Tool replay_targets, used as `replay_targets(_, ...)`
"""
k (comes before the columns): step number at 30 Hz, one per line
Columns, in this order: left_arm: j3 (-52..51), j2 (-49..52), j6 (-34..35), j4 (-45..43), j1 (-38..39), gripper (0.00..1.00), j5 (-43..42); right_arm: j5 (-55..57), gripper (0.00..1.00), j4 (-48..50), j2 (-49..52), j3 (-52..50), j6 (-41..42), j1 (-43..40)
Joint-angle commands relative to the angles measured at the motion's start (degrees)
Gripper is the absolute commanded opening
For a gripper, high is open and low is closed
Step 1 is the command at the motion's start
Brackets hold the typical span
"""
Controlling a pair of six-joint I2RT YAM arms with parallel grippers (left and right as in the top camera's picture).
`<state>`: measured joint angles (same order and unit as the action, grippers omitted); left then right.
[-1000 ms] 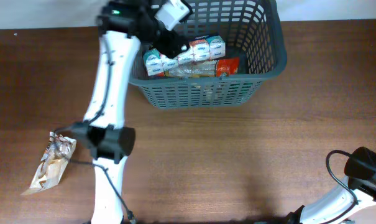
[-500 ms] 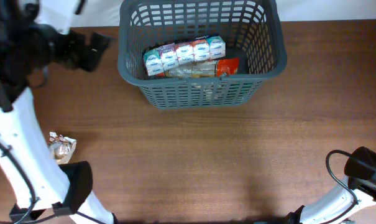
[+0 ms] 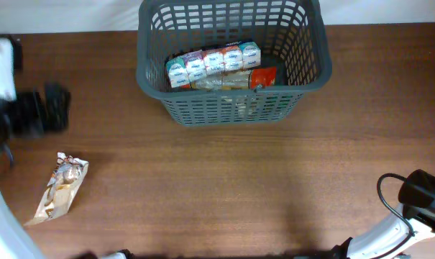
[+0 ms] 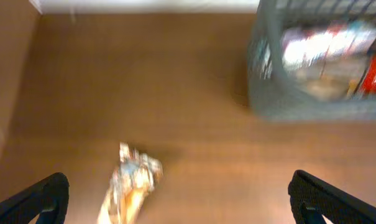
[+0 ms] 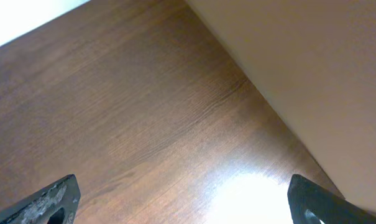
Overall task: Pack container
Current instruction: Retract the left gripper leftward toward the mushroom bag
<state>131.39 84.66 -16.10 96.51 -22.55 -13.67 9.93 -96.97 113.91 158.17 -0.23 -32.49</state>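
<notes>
A large dark grey plastic basket with lattice-slotted sides stands at the far middle of the brown wooden table, its far rim cut off by the top of the overhead view. Inside it, a row of small white cartons with teal and pink print runs from left to right across the bottom. An orange-red packet sits at the right end of that row, against the near wall. A pale wrapped item lies just on the near side of the cartons; its kind cannot be told.

Outside the basket, well apart from it at the near left, a crinkled brown-and-white snack packet lies flat on the table.

The left gripper hangs over the left part of the table with its fingers spread wide and nothing between them. Its wrist view is blurred, with the packet below and the basket at the far right. The right gripper is at the near right corner, fingers likewise wide apart and empty, over bare wood by the table edge.
</notes>
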Motion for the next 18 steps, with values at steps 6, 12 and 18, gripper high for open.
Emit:
replay_targets(6, -32.74, -14.6, 3.43, -9.33, -8.39, 0.99, 13.57, -0.35, 0.99, -0.33, 0.17, -0.13, 0.33, -0.15)
replay_targets(12, -39.65, -12.24, 3.45, -12.24, -11.76, 0.99, 22.62, -0.33, 0.99, -0.33, 0.17, -0.13, 0.33, -0.15)
replay_targets(18, -39.67, -10.01, 3.43, -11.39, -11.76, 0.99, 10.75, -0.33, 0.99, -0.33, 0.17, -0.13, 0.33, -0.15)
